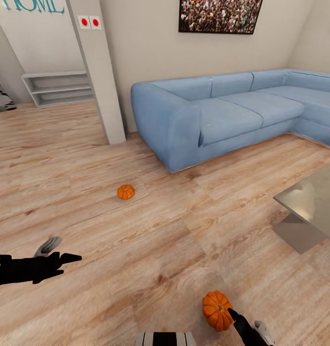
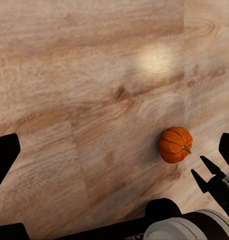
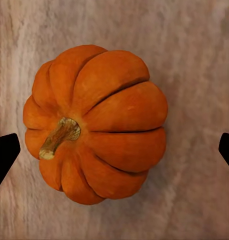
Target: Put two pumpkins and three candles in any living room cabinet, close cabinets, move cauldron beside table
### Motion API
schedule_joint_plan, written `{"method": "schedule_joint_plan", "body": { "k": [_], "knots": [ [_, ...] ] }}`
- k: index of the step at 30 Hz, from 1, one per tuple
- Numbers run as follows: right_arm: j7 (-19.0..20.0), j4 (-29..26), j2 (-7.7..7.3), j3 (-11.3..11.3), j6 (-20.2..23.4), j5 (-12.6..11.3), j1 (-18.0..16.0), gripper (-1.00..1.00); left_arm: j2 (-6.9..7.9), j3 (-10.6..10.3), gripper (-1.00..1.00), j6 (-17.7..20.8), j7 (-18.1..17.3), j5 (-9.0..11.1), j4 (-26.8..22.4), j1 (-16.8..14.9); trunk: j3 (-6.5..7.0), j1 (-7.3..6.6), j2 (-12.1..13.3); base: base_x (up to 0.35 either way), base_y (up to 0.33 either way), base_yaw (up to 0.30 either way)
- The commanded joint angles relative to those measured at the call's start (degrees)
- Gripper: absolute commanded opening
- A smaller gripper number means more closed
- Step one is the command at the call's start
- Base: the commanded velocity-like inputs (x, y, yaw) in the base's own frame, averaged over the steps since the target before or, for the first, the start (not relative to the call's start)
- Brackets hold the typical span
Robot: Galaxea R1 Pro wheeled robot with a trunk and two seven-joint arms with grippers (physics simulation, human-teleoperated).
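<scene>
While the right end effector (image 3: 114, 150) hung spread apart, near pumpkin (image 3: 94, 122) lay just beyond its fingertips, on floor (image 1: 136, 250), left end effector (image 1: 64, 254) also apart, second pumpkin (image 1: 126, 191) well ahead.

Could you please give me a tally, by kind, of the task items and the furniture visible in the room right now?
Pumpkins: 2, far pumpkin and near pumpkin
Sofas: 1, blue sofa
Tables: 1, grey table
Shelf units: 1, white shelf unit
Total: 5
</scene>
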Motion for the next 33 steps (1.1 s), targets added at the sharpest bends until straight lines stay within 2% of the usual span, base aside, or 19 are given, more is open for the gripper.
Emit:
{"method": "schedule_joint_plan", "body": {
  "k": [1, 33],
  "knots": [
    [0.19, 0.06, -0.03, 0.48, -0.10, -0.54, -0.03, 1.00, 0.04, -0.08, 1.00, 0.02, 0.56, 0.60, -0.03, -0.05, -0.04, -0.01, -0.02, 0.000, 0.000, 0.000],
    [0.15, 0.06, 0.20, 0.48, -1.15, -0.30, -0.03, 1.00, 0.02, -0.11, 1.00, -0.01, 0.56, 0.59, 0.15, -0.05, -0.04, -0.01, -0.02, 0.047, 0.035, 0.000]
  ]
}}
